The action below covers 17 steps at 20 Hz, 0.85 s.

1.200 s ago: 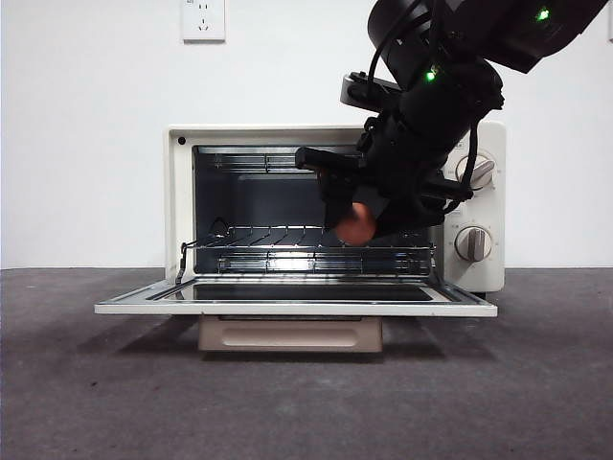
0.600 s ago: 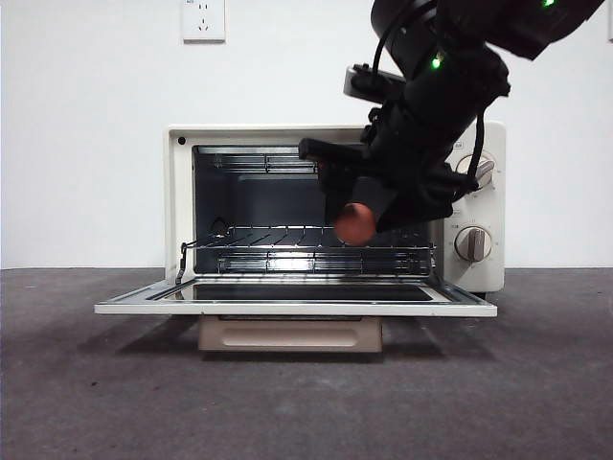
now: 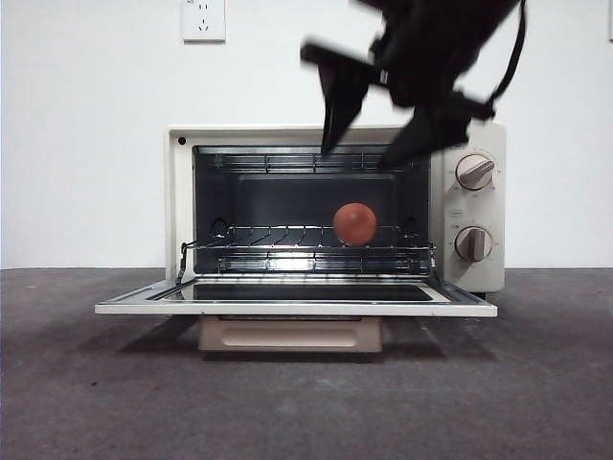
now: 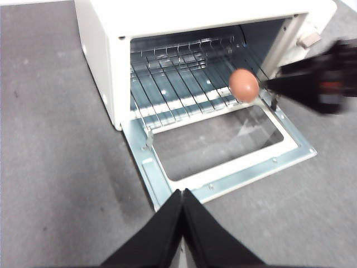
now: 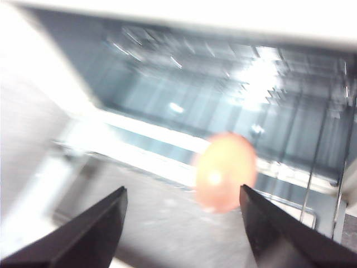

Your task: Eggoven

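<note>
The reddish-brown egg (image 3: 355, 223) sits on the wire rack (image 3: 287, 238) inside the toaster oven (image 3: 180, 206), toward the side of the cavity nearest the two beige knobs (image 3: 475, 172) and close to the rack's front edge. Nothing grips it; it stands free, with the dark cavity wall behind it. The left wrist view shows the same egg (image 4: 244, 85) at the front of the rack, just inside the oven's mouth, above the hinge of the lowered door (image 4: 223, 146). In the right wrist view the egg (image 5: 225, 170) is blurred and lies between the two jaws but apart from both.

The oven's door (image 3: 295, 306) hangs open and flat, level in front of the cavity, its glass panel facing up. The oven stands on a dark grey table (image 3: 306, 402) against a white wall.

The right gripper (image 3: 369, 144) is above the egg, at the level of the oven's top edge, blurred, its jaws spread wide and holding nothing. The left gripper (image 4: 182, 195) hangs well in front of the oven's open door, over the table, its jaws pressed together with nothing between them.

A white wall socket (image 3: 203, 19) is mounted above the oven.
</note>
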Each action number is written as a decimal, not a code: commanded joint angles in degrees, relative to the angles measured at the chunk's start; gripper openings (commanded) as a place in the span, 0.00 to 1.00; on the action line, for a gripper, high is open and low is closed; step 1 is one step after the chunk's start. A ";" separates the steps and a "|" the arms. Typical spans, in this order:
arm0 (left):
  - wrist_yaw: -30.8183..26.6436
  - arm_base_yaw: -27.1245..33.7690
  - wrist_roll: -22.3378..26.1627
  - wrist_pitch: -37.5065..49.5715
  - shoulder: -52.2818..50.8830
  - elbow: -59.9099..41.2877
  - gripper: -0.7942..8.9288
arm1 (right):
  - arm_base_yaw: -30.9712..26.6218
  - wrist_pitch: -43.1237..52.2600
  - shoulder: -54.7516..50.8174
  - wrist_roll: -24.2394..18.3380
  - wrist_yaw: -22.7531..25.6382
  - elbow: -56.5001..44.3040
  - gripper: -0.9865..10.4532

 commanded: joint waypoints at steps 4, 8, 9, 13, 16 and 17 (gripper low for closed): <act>0.28 0.15 -4.98 12.55 3.87 -9.33 0.09 | 6.19 -14.49 -14.45 0.31 -0.11 1.03 0.37; 0.90 2.99 -6.25 23.28 9.88 -16.26 0.09 | 9.03 -25.57 -26.14 0.33 0.00 1.03 0.37; 2.14 4.02 -6.84 25.33 11.82 -17.20 0.09 | 9.40 -27.21 -28.39 0.39 0.04 1.03 0.37; 9.22 8.72 -8.48 33.48 22.95 -18.03 0.09 | 9.81 -31.34 -37.18 0.59 0.09 1.03 0.37; 14.38 11.17 -9.42 39.06 32.26 -18.03 0.09 | 9.81 -31.45 -42.38 0.57 0.17 1.03 0.37; 15.30 11.39 -9.73 40.63 34.95 -18.01 0.09 | 9.81 -31.45 -43.50 0.59 0.20 1.03 0.37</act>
